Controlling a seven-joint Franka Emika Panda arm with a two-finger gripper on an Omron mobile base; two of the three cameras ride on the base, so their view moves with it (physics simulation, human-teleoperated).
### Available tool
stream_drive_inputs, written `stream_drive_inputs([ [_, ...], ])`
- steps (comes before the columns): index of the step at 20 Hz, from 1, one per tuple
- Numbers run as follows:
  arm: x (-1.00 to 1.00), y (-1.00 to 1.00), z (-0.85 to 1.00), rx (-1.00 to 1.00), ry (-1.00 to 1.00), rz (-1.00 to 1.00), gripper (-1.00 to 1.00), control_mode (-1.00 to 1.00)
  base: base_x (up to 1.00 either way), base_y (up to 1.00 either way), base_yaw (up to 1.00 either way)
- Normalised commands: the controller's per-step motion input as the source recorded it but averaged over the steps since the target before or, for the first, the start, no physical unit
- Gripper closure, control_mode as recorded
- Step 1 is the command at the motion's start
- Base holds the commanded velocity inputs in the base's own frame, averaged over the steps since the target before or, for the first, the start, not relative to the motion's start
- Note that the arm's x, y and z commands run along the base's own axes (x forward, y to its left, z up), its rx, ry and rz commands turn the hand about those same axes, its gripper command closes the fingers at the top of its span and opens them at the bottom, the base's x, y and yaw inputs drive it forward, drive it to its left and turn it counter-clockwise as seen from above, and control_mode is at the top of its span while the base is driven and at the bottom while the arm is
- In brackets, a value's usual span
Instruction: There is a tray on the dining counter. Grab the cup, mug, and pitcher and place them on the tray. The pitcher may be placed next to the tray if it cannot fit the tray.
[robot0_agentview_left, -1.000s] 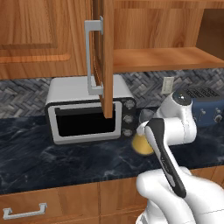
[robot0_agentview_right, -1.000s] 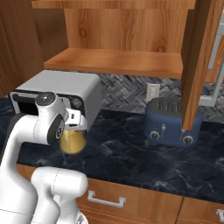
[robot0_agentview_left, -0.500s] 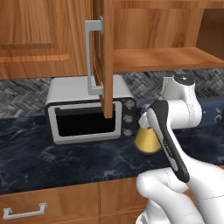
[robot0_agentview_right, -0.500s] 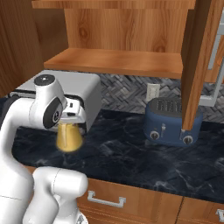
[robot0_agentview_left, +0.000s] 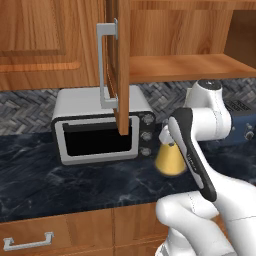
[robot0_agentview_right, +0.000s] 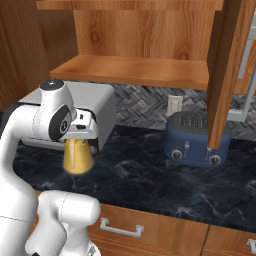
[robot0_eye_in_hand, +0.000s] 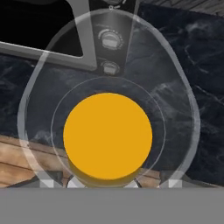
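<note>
The pitcher, clear glass with an orange-yellow lower body, hangs a little above the black counter in front of the microwave's right end. My gripper is shut on its upper rim, mostly hidden behind my white wrist in the left base view. In the hand view I look straight down into the pitcher, its flared clear rim ringing the orange bottom. The tray, cup, mug and dining counter are out of view.
A silver microwave stands at the back of the black counter with a herringbone backsplash. A blue toaster sits to the right. An open wooden cabinet door hangs over the microwave. Wooden drawers run below.
My arm has straightened upward and carried the pitcher slightly up and back toward me. Nothing else has moved.
</note>
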Motion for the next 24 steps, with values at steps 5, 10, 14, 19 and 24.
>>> stream_drive_inputs([
  [5, -0.02, 0.00, 0.00, 0.00, 0.00, 0.00, 1.00, 1.00, -0.45, -0.01, 0.00],
  [10, 0.00, 0.00, 0.00, 0.00, 0.00, 0.00, 1.00, 1.00, -0.97, -0.04, 0.00],
  [14, 0.00, 0.00, 0.00, 0.00, 0.00, 0.00, 1.00, 1.00, -1.00, -0.02, 0.06],
  [19, 0.00, 0.00, 0.00, 0.00, 0.00, 0.00, 1.00, 1.00, -0.63, 0.00, 0.43],
  [24, 0.00, 0.00, 0.00, 0.00, 0.00, 0.00, 1.00, 1.00, -0.22, 0.02, 0.84],
])
